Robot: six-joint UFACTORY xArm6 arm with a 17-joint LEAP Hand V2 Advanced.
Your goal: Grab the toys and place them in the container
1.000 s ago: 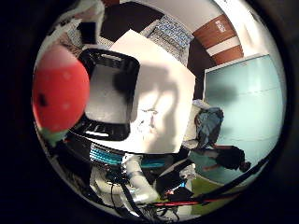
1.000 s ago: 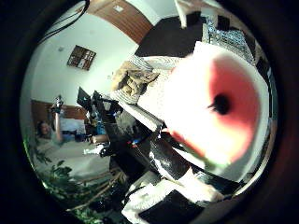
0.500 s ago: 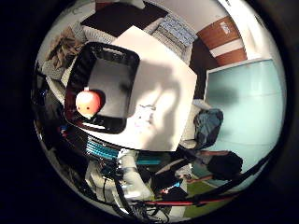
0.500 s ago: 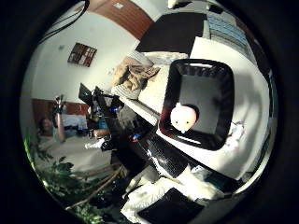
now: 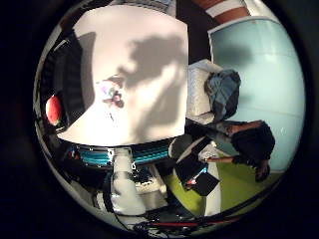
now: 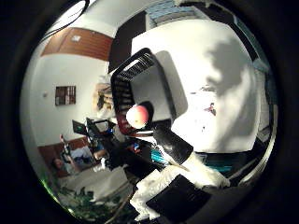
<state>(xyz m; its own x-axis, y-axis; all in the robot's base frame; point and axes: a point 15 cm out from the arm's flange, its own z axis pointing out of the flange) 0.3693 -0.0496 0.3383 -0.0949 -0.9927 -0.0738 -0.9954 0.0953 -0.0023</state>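
A round red and peach toy ball [image 6: 138, 116] lies inside the black slatted container [image 6: 125, 84], near one end of it. The container stands on the white table [image 6: 219, 70] along one side. The same ball [image 5: 54, 109] shows as a red patch in the container at the table's side. A small cluster of little toys [image 5: 113, 94] lies on the bare tabletop a short way from the container. My hand hangs high above the table with nothing near its palm.
The arm's white base [image 5: 122, 184] rises beside the table's edge, over teal equipment [image 5: 107, 155]. A person bends over the green floor [image 5: 234, 189] beyond a white chair [image 5: 202, 94] draped with cloth. Desks and a plant [image 6: 79, 205] stand past the container's side.
The ball, close against the palm one second ago, dropped into the container half a second ago and stays there. The view has since swung across the table.
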